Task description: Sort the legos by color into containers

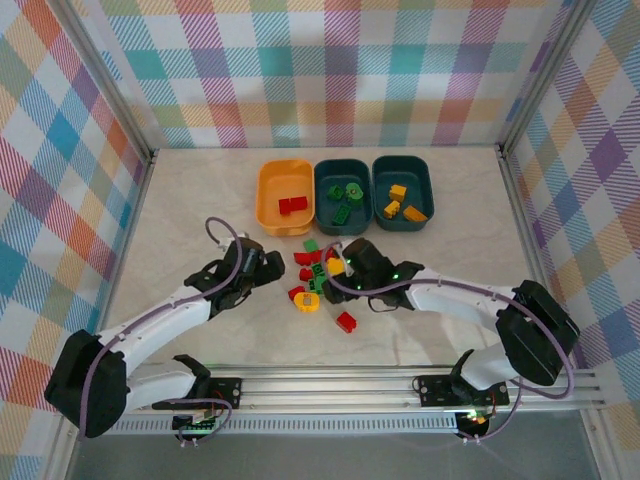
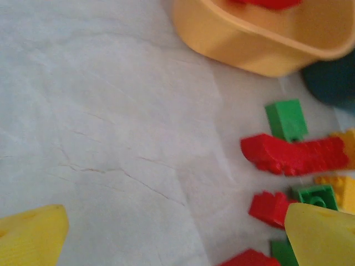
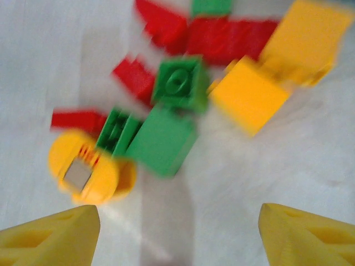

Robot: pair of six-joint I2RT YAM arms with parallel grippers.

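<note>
Yellow-tipped and spread wide with nothing between its fingers, the left end effector (image 2: pixel 176 219) hangs low just left of the loose pile of small red, green and yellow studded plastic bricks (image 1: pixel 315 275). It is probably lined up for a red one, since red pieces lie nearest it. At the far side, the shallow yellow-orange plastic tub (image 1: pixel 278 180) holds red bricks. The middle dark teal tub (image 1: pixel 360 215) holds green ones and the right dark teal tub (image 1: pixel 420 175) holds yellow, so the sorting looks partly done. On the pile's right, the right end effector (image 3: pixel 178 208) is likewise open and empty, pointed down near a green brick (image 3: pixel 163 141) as if to pick it. Everything sits on a pale, faintly creased surface (image 1: pixel 200 200), boxed in by pastel plaid walls (image 1: pixel 330 70).
</note>
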